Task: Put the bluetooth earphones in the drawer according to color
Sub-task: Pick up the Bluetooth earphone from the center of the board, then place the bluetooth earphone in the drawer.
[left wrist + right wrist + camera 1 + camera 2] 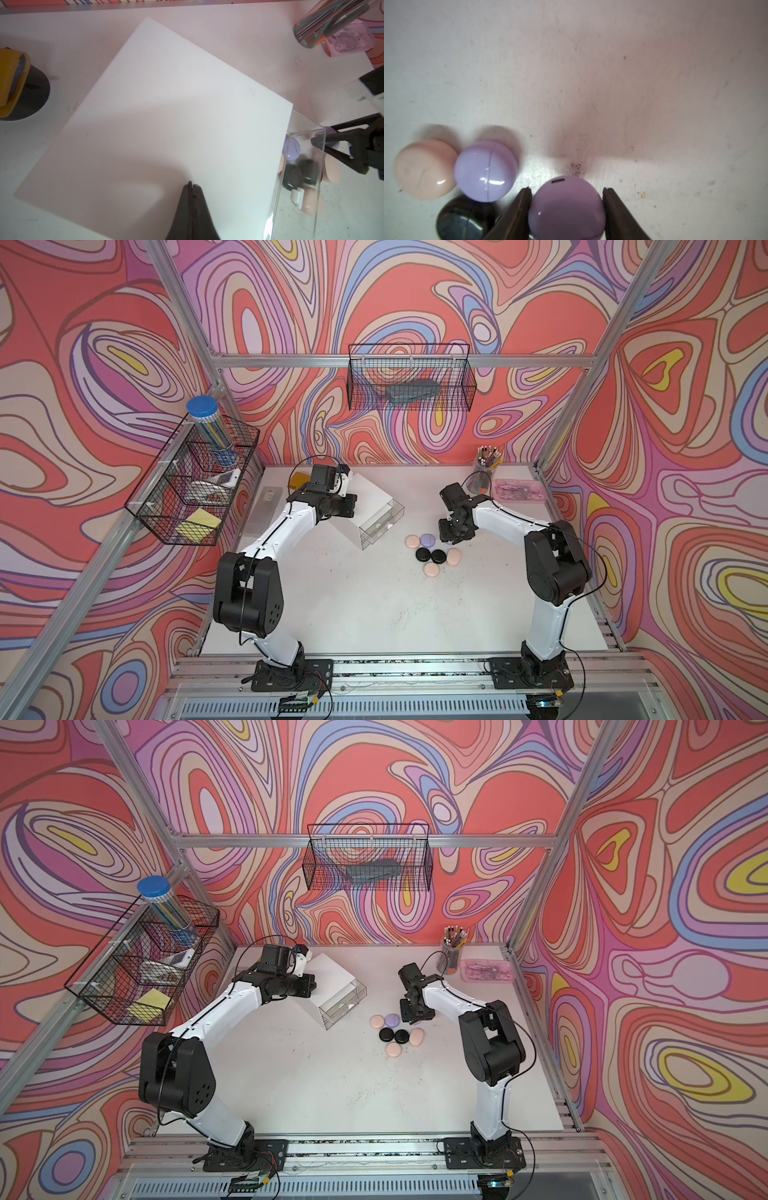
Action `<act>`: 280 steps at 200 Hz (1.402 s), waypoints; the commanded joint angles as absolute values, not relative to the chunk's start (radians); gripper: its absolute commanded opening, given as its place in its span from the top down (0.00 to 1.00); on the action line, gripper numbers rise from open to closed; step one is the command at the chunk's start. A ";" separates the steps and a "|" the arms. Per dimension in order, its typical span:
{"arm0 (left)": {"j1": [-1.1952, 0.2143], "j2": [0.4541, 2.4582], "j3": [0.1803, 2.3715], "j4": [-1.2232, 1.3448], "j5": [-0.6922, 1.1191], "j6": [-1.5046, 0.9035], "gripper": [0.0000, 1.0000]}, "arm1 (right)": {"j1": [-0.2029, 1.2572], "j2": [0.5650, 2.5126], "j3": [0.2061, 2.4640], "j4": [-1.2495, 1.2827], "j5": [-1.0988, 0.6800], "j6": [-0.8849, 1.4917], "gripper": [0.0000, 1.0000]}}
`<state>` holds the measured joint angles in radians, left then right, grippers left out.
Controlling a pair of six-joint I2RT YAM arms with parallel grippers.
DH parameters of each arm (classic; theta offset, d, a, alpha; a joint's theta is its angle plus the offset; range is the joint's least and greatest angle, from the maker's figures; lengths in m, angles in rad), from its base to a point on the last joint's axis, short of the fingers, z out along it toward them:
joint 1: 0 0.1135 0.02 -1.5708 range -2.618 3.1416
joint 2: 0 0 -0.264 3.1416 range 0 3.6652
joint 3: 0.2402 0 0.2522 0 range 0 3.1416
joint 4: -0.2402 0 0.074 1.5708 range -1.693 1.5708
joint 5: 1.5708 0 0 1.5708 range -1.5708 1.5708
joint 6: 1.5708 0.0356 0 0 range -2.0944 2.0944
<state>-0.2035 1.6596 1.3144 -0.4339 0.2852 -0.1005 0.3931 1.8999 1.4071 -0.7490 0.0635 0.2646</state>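
Nearest my base rail, a pink case (431, 570) lies alone on the table (353, 614).

Just behind it is a black case (423, 554) touching a second black case (438, 556). A right pink case (454, 554) sits just beside them.

Next row back: a far pink case (412, 541) touches a loose purple case (427, 538).

Right claw (567, 190) is clamped on the held purple case (566, 209), with one finger against each side. The port slot faces away from the wrist. This case sits just beside the loose purple one. In both top views the claw hides it, and I cannot tell whether it is off the table.

Further back and to the left stands the cabinet (376, 493), turned at an angle. Its top drawer (388, 512) is pulled out toward the cases. All seven cases are outside the cabinet.

Left claw (192, 185) is clenched, tips pressed together, over the cabinet's white top.

Farthest, at the back right: a pen cup (484, 477), with a pink tray (519, 489) just beside it.
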 commanded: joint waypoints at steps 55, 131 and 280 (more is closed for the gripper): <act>-0.212 1.702 1.310 -0.542 0.278 -0.088 1.00 | 0.511 1.850 1.746 -0.866 0.026 0.153 0.60; -0.213 1.701 1.313 -0.545 0.279 -0.088 1.00 | 0.628 1.944 1.886 -0.839 -0.079 0.153 0.60; -0.213 1.706 1.315 -0.549 0.278 -0.085 1.00 | 0.687 2.067 1.902 -0.720 -0.156 0.185 0.60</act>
<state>-0.2047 1.6665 1.3247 -0.4419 0.2855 -0.1005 0.6807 2.0544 1.8999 -0.7620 -0.1474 0.1741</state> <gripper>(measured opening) 0.053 0.520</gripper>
